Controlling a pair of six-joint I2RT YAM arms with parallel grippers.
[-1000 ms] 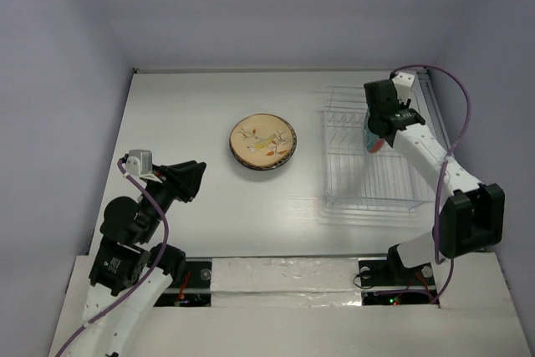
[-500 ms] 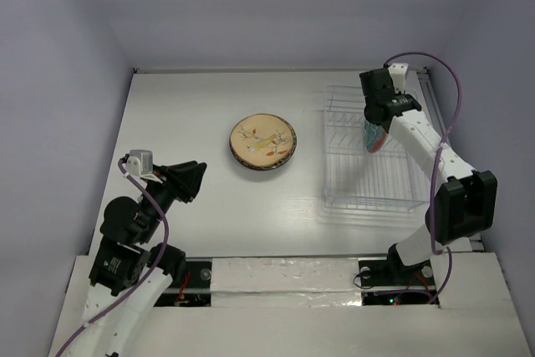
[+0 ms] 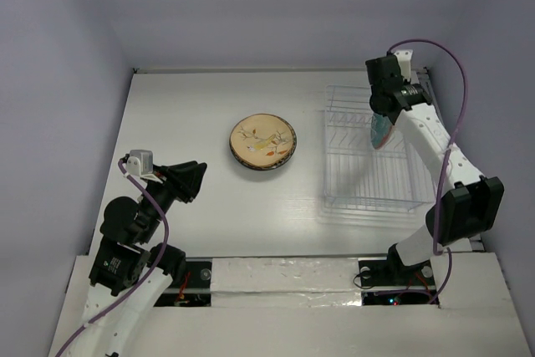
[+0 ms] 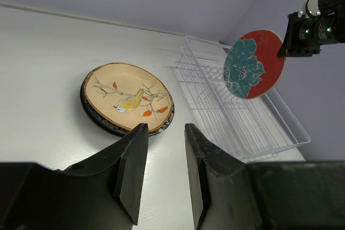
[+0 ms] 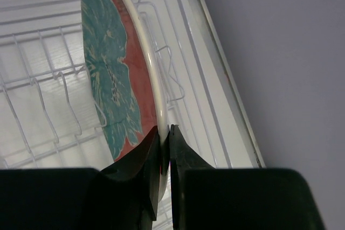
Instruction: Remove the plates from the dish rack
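The right gripper [image 5: 161, 149] pinches the rim of the red-and-teal floral plate [image 5: 113, 79], which stands on edge over the far half of the dish rack [image 3: 368, 181], at 2 o'clock on the table [image 3: 184, 106]. The left gripper [image 4: 161, 171] hangs empty with its fingers spread. At its 1 o'clock the cream-yellow plate [image 3: 262, 141] lies flat atop a dark-rimmed one.

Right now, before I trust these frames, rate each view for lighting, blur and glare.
Top external: even light, but the pale dish rack barely stands out from the white table. Left wrist: left pincer dark and soft up close, cream plate sharp. Right wrist: right pincer nearly black, the red-and-teal plate it grips slightly soft.
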